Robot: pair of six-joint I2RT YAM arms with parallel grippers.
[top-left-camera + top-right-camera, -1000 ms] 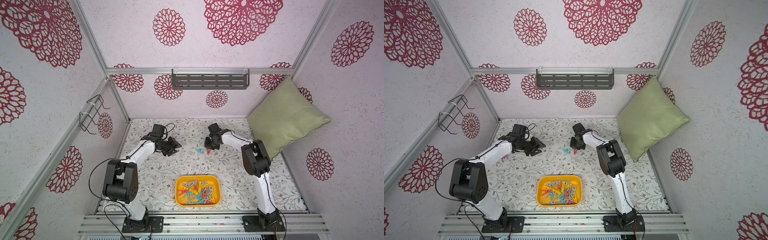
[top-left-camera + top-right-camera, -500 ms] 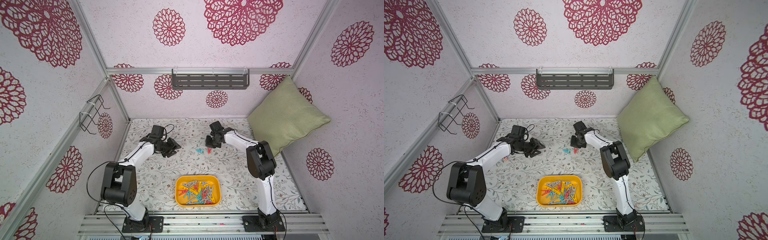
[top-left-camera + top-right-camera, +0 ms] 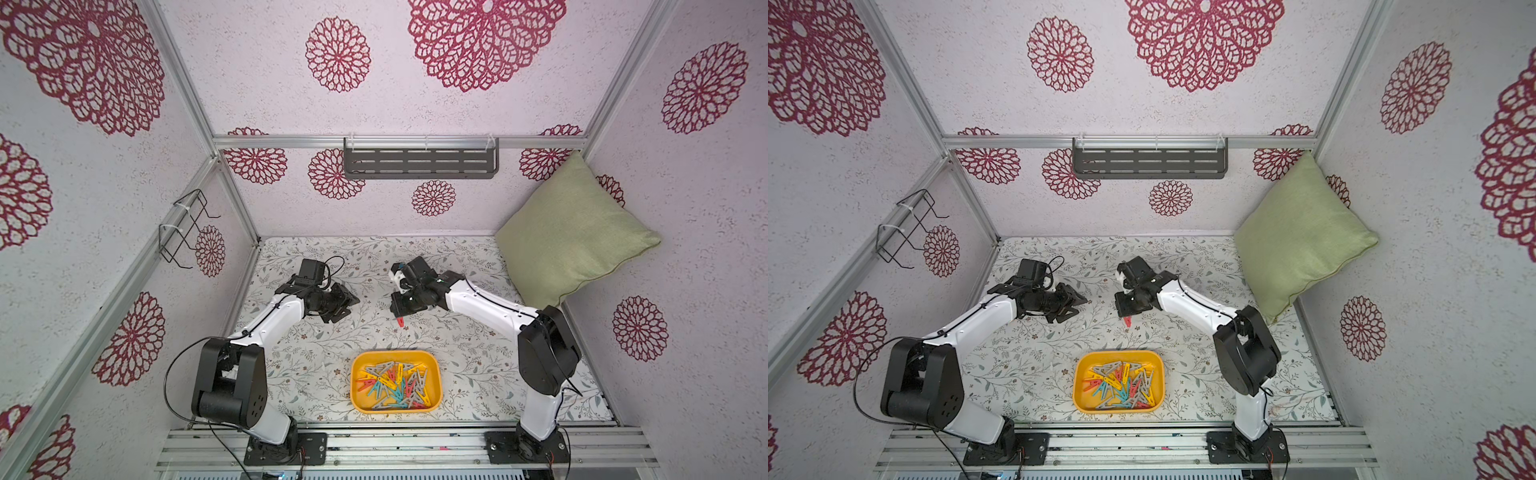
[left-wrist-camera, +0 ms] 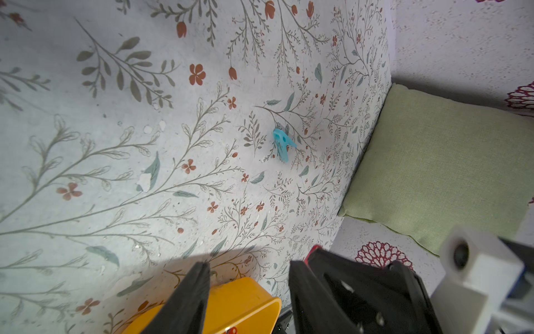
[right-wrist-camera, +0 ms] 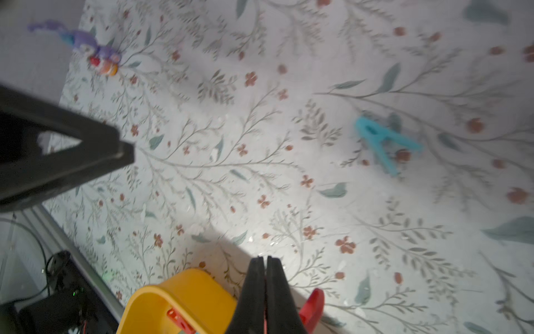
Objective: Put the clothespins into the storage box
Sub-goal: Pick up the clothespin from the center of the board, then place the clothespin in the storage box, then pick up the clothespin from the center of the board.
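My right gripper [image 3: 399, 312] hangs over the middle of the mat, shut on a red clothespin [image 3: 401, 322] that juts out under its fingertips. The right wrist view shows the pads [image 5: 254, 289] pressed together with the red clothespin [image 5: 313, 303] beside them. A teal clothespin [image 4: 281, 144] lies alone on the mat; it also shows in the right wrist view [image 5: 381, 141] but is hidden under the right gripper in both top views. The yellow storage box [image 3: 432, 374] at the front holds several clothespins. My left gripper [image 3: 347, 309] hovers open and empty to the left.
A green pillow [image 3: 573, 232] leans in the back right corner. A small purple toy figure [image 5: 95, 52] lies near the mat's left edge. A grey shelf [image 3: 419, 162] and a wire rack [image 3: 185, 228] hang on the walls.
My right gripper has risen off the mat and come a little toward the front with the red clothespin in it. The teal clothespin stayed where it lay. The left arm has barely moved.
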